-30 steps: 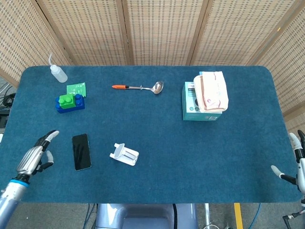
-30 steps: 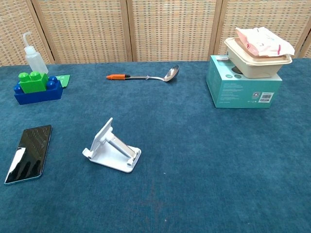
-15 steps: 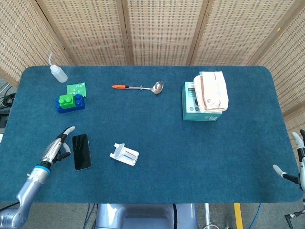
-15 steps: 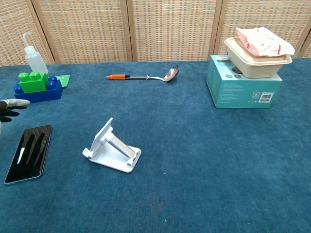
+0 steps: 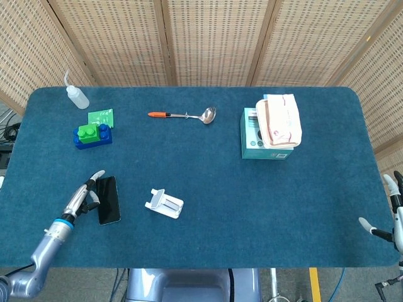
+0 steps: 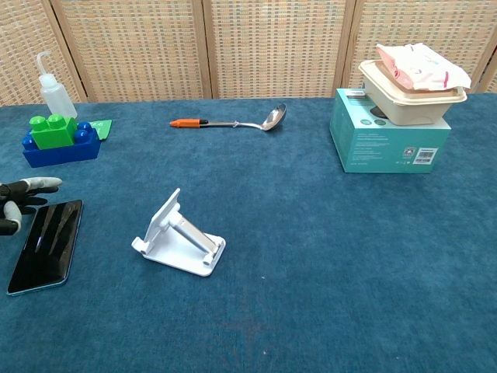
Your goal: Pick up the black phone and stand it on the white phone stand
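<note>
Two hands are shown. The left hand [image 5: 85, 195], fingers extended and apart, is placed at the left long edge of the black phone [image 5: 107, 199], which lies flat near the worktop's [image 5: 252, 201] front-left corner beside the white phone stand [image 5: 164, 203]. The right hand [image 5: 390, 211] is held open, empty, off the right edge.

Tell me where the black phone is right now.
The black phone lies flat near the table's front-left in the head view, just left of the white phone stand, with the left hand at its left edge.
</note>
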{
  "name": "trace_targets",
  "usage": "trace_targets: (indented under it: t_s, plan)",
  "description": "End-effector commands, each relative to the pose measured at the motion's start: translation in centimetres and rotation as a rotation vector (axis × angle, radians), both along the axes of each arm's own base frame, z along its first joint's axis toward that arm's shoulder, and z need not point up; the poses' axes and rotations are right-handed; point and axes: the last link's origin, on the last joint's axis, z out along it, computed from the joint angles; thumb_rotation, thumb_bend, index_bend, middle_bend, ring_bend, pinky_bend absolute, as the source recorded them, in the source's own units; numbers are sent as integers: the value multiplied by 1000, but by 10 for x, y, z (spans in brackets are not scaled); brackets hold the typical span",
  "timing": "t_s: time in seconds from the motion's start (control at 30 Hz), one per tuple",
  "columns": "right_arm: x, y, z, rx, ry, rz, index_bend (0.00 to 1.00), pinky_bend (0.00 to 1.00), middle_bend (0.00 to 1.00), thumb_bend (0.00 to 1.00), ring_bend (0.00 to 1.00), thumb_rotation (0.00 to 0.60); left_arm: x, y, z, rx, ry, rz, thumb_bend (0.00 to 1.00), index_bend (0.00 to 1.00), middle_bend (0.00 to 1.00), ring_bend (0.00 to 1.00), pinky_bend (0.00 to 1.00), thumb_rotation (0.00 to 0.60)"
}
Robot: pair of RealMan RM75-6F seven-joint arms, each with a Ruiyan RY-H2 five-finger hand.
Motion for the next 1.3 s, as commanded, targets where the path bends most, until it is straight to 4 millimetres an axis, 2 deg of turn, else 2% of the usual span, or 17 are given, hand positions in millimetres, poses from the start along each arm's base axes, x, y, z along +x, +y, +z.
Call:
trace_targets:
  t_s: [0.03,0.33,0.6,0.77,0.97,1.1,1.13,1.27,1.3]
  plan:
    - [-1,0,1,-3,-4,-2,0,0,0,0,0,600,6,1,-6,-14,-2,-21,1000,0,0,0,0,600]
    - [0,1,2,-2,-8,-2,0,0,0,0,0,600,35,0,-15,-12,-7,-112,1000,0,0,0,0,600]
    - [-1,2,4,-10,-13,-3,0,0,0,0,0,600,61,-7,-29,-83,-17,-174,1000,0,0,0,0,600]
    - [-1,2,5,-9,-15,-3,0,0,0,0,0,600,74,-14,-28,-52,-31,-240,1000,0,0,0,0,600]
    - [-1,2,5,-6,-17,-3,0,0,0,0,0,600,71,-34,-14,23,6,-384,996,0,0,0,0,600]
    - [-1,2,4,-5,-17,-1,0,0,0,0,0,600,60,-52,-6,58,28,-517,972,7,2,3,2,600]
    - [-1,2,4,-5,-17,-1,0,0,0,0,0,600,55,-55,-3,71,46,-553,968,29,24,22,15,600]
    - [0,3,3,-1,-16,1,0,0,0,0,0,600,41,-64,5,80,105,-671,968,258,299,250,187,600]
    - [0,3,3,0,-16,2,0,0,0,0,0,600,39,-65,7,77,118,-693,970,302,331,279,217,600]
